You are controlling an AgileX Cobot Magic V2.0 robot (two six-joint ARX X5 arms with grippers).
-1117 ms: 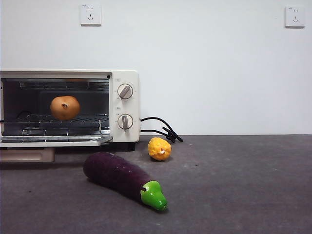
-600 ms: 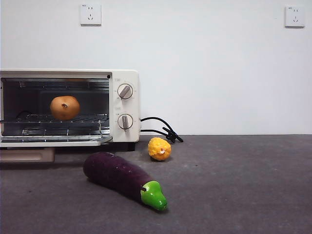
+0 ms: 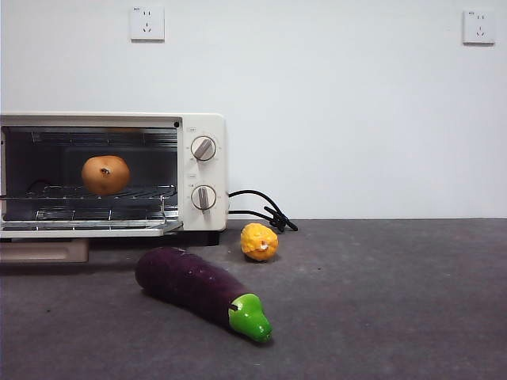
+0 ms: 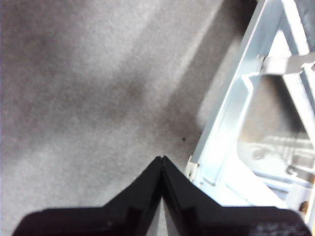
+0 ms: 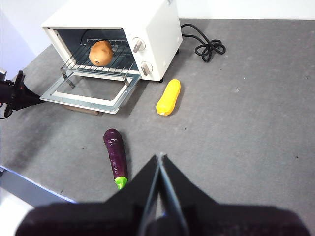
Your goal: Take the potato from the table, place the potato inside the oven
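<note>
Task looks done: potato sits on the rack inside the open oven, at about 11 o'clock from the eggplant. Left gripper clenched, empty, beside the dropped door. Right gripper clenched, empty, high over the table. Maybe door-closing left. Nothing moved since earlier frames.

Potato: tan-orange, small dark spot. Oven: cream-white shell, dark interior, silver wire rack, two silver-grey knobs, black cord. Table: dark grey, matte, faintly mottled (paler and blotchy in left wrist view). Eggplant: deep purple, bright green tip. Yellow item: bumpy yellow-orange. Left gripper and right gripper: black. Wall: white, white sockets.
</note>
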